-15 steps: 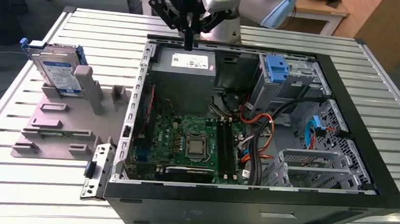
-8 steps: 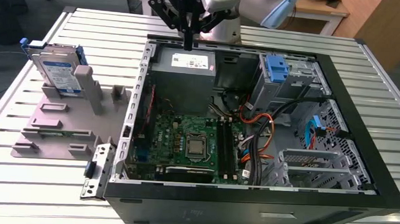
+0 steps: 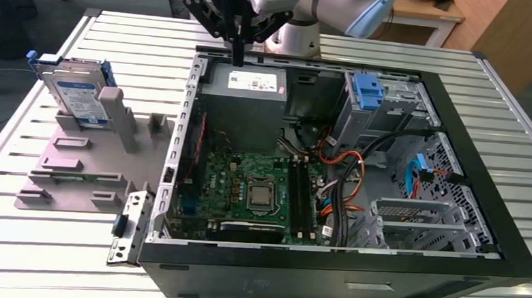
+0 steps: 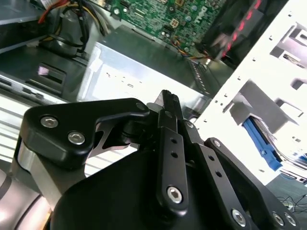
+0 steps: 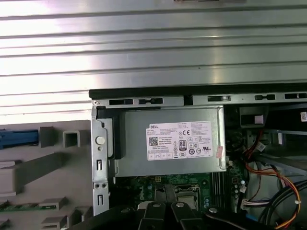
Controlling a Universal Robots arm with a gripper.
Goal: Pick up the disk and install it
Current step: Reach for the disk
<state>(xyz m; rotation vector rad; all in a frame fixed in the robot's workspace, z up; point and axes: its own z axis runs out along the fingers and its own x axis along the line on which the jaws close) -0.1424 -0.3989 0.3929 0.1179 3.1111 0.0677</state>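
Observation:
The disk point(image 3: 76, 91) stands upright at the far end of a grey holder point(image 3: 74, 159), on the exterior view's left of the open computer case point(image 3: 333, 268). It is silver with a white-and-blue label and blue side rails. My gripper point(image 3: 239, 54) hangs above the case's far wall, over the grey power-supply box point(image 3: 251, 87), well apart from the disk. Its fingers are shut with nothing between them, as the second wrist view point(image 4: 168, 99) also shows. In the first wrist view the fingertips point(image 5: 153, 211) point at the motherboard, and the disk's blue edge point(image 5: 17, 138) sits off to the side.
Inside the case are the motherboard point(image 3: 245, 189), orange and black cables point(image 3: 356, 167) and a drive bay with an upright blue latch point(image 3: 367, 89). The case rests on a ribbed metal table point(image 3: 144, 40). A loose metal bracket point(image 3: 127, 227) lies by the case's near corner.

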